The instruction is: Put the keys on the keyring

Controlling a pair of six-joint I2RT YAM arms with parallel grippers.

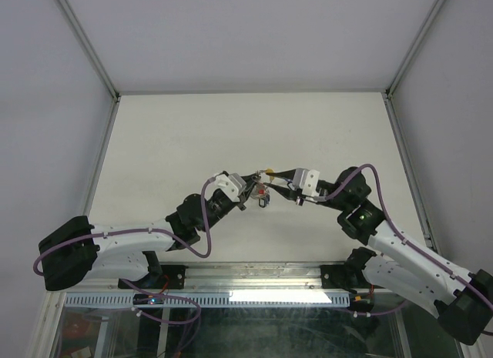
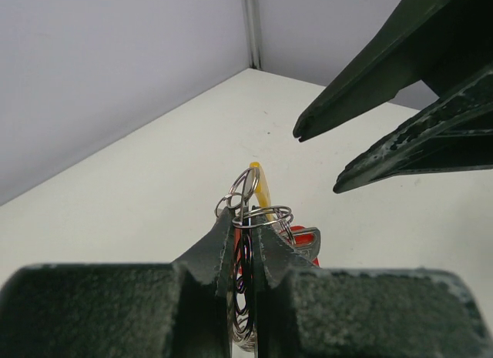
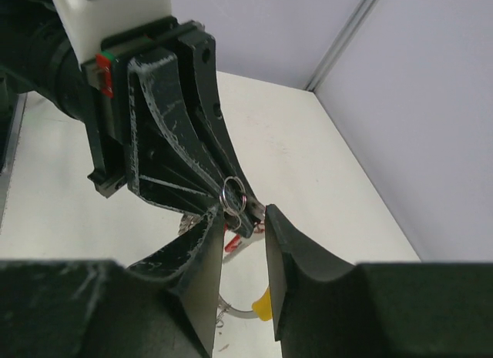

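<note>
One keyring (image 2: 246,181), thin and silvery with a yellow part (image 2: 263,190) pointing upward, is clamped between the closed fingers of the left gripper (image 2: 243,216), above the middle of the white table (image 1: 231,127). A red-tagged key (image 2: 303,239) hangs just beside these fingers. The right gripper (image 2: 316,159) stands near, its jaws apart and grasping nothing.

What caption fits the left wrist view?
Left gripper clamps the keyring, a red-tagged key just beyond; right gripper hovers open above.
</note>
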